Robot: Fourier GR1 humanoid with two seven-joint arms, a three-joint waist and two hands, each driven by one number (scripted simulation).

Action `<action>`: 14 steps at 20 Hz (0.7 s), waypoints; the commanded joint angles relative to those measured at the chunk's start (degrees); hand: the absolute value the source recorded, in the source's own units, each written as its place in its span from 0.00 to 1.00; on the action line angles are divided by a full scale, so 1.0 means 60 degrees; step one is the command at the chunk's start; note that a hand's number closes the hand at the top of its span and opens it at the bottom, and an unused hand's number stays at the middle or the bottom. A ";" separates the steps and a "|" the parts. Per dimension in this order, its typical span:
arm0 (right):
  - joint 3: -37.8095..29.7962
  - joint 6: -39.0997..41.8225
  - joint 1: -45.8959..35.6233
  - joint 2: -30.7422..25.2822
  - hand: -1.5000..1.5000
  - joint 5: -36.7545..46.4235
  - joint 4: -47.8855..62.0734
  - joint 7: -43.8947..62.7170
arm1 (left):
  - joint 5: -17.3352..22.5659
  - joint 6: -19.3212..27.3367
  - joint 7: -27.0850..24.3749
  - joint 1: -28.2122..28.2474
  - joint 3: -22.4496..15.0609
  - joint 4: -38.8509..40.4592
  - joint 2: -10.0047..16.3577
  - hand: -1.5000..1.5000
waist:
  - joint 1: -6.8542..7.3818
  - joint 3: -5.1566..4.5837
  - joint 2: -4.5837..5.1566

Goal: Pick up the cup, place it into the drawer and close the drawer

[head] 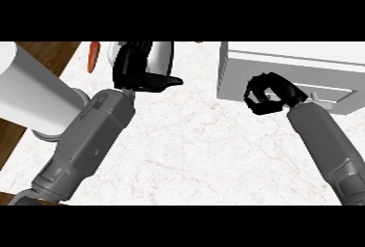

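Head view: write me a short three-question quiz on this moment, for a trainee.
1. True or false: the left hand is curled round the cup.
2. Which thing is nearest the right hand? A) the orange-red object B) the white drawer unit C) the large white cylinder
3. Fill in: on the marble counter, the cup shows near the view's ____ edge.

Key: 1 false; 2 B; 3 top.
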 commanded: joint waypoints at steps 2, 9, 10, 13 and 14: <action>-0.0958 -0.0376 -0.1386 -0.1094 1.00 -0.0266 0.0672 0.0340 | 0.0024 -0.0419 0.0111 0.0392 -0.0096 -0.0299 0.0233 0.00 | 0.0431 -0.0039 0.0194; -0.1168 0.0117 -0.1589 -0.1309 1.00 -0.0650 0.0322 0.0588 | 0.0104 -0.0688 0.0258 0.0525 -0.0110 -0.0482 0.0321 0.00 | 0.0620 -0.0058 0.0233; -0.1147 0.0268 -0.1574 -0.1447 1.00 -0.0664 0.0222 0.0510 | 0.0069 -0.0775 0.0184 0.0633 -0.0152 -0.0458 0.0332 0.00 | 0.0636 -0.0064 0.0282; -0.1372 0.0603 -0.1533 -0.1565 1.00 -0.1000 0.0098 0.0595 | 0.0106 -0.0841 0.0214 0.0574 -0.0124 -0.0592 0.0364 0.00 | 0.0631 -0.0061 0.0247; -0.1300 0.0499 -0.1445 -0.1475 1.00 -0.0945 0.0055 0.0618 | 0.0137 -0.0932 0.0206 0.0613 -0.0106 -0.0647 0.0412 0.00 | 0.0711 -0.0064 0.0254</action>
